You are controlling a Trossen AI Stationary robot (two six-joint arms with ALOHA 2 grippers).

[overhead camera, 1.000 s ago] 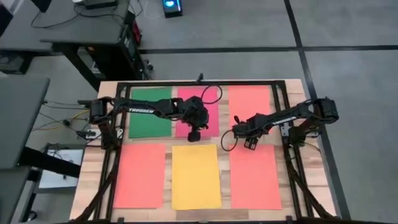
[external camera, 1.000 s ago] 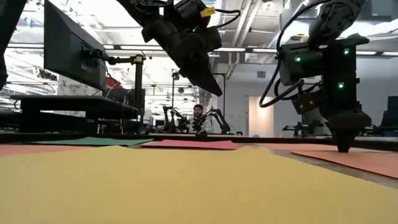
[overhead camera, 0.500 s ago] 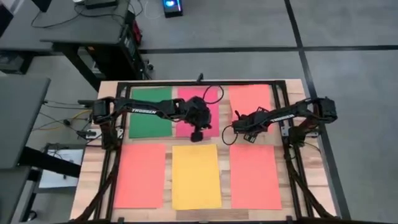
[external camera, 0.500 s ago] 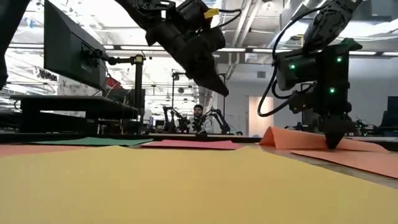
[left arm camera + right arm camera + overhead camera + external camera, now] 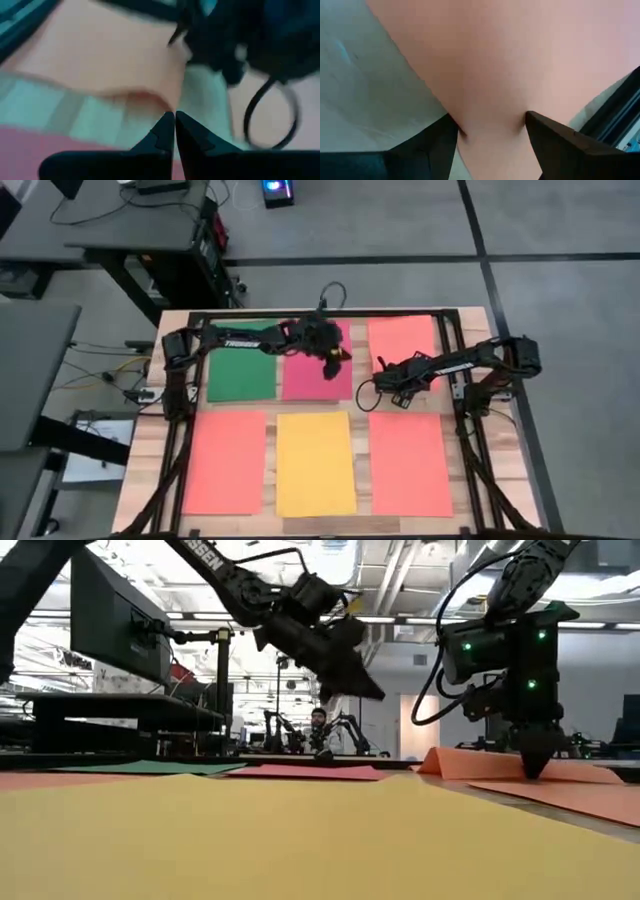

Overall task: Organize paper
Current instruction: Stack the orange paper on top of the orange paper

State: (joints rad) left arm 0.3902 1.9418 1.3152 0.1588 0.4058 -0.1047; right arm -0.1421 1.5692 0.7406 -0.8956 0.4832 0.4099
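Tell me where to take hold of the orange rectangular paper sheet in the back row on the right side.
Grip the orange rectangular paper sheet at the raised fold along its near edge, coming in low from the table's middle. The rest lies flat and offers fingers no purchase, while that hump stands clear. The right gripper, fingers open, already stands at that edge.

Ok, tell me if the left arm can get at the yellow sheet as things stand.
Probably yes. The left gripper hangs shut above the pink-red sheet; the yellow sheet lies flat and uncovered just beyond, nothing between. The right gripper is off at the orange sheet.
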